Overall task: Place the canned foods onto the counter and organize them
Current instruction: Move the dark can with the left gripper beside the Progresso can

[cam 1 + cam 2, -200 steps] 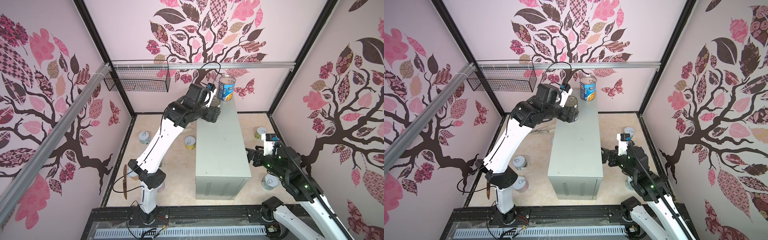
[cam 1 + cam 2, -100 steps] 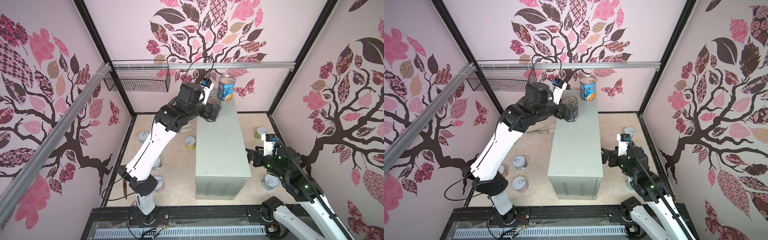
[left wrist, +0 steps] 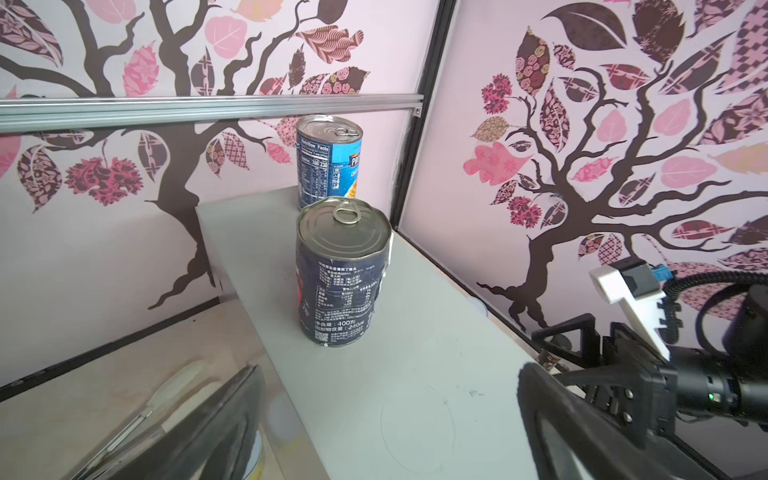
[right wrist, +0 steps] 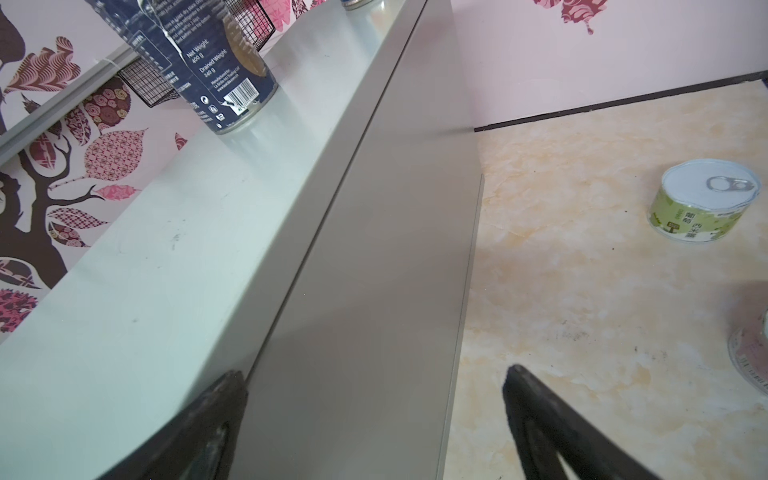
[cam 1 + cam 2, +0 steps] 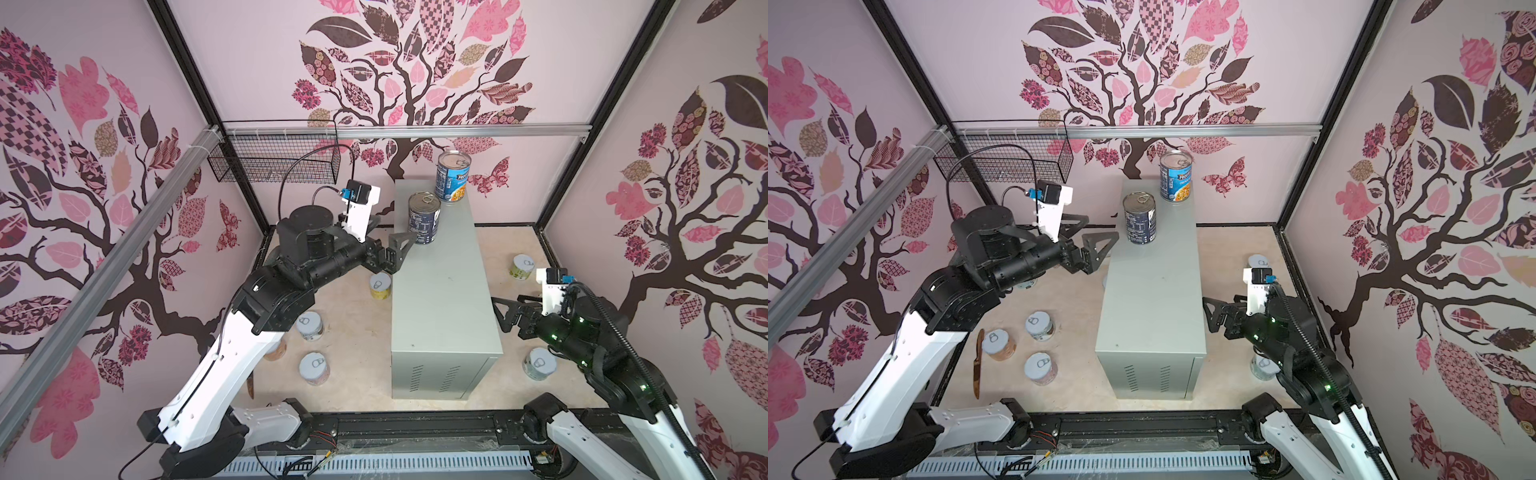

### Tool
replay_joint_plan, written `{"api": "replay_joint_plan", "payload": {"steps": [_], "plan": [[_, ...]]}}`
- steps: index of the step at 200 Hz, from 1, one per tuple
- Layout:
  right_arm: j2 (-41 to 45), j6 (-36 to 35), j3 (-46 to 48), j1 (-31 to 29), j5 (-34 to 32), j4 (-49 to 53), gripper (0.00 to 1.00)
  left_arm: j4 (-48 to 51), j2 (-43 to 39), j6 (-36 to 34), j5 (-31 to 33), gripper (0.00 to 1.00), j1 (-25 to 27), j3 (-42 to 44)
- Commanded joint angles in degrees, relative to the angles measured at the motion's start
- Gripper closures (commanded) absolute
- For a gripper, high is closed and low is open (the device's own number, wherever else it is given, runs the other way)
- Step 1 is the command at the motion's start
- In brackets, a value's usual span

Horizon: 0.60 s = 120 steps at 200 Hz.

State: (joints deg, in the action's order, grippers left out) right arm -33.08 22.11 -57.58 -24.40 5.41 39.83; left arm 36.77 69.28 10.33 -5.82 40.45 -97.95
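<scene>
- Wire basket (image 5: 274, 158) hangs on the back wall at the far left, above the floor
- Three short cans (image 5: 1040, 326) stand upright on the left floor near the left arm, and a yellow-label can (image 5: 380, 286) stands on the floor just beside the left side of the counter (image 5: 440, 299)
- Left gripper (image 5: 1100, 228) hangs at the counter's left edge with its jaws spread wide and nothing between them, near the navy can (image 5: 424, 220) but apart from it
- The navy can stands upright on the counter top toward the far end
- The blue can (image 5: 452, 178) stands upright behind it near the far right corner, and the two are apart
- Right gripper (image 5: 505, 299) hovers just beside the counter's right side, jaws wide and empty
- A green-label can (image 5: 523, 267) and a pale-label can (image 5: 539, 363) stand on the right floor, the pale-label one close under the right arm
</scene>
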Motion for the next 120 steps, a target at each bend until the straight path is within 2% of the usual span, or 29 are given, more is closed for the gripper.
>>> {"api": "replay_joint_plan", "payload": {"steps": [1,56,120], "plan": [[0.68,1.44,-2.2,-0.51,4.32,3.29,0.0,-5.06,-2.32,0.42,-2.18,0.02,0.38,6.49],[1.41,3.09,0.07,-2.09,6.72,0.78,0.0,-17.51,-6.15,0.14,2.33,0.02,0.57,20.93],[2.43,3.21,1.48,-3.42,6.28,0.38,0.0,-25.42,3.75,-2.93,3.69,0.02,0.78,20.1]]}}
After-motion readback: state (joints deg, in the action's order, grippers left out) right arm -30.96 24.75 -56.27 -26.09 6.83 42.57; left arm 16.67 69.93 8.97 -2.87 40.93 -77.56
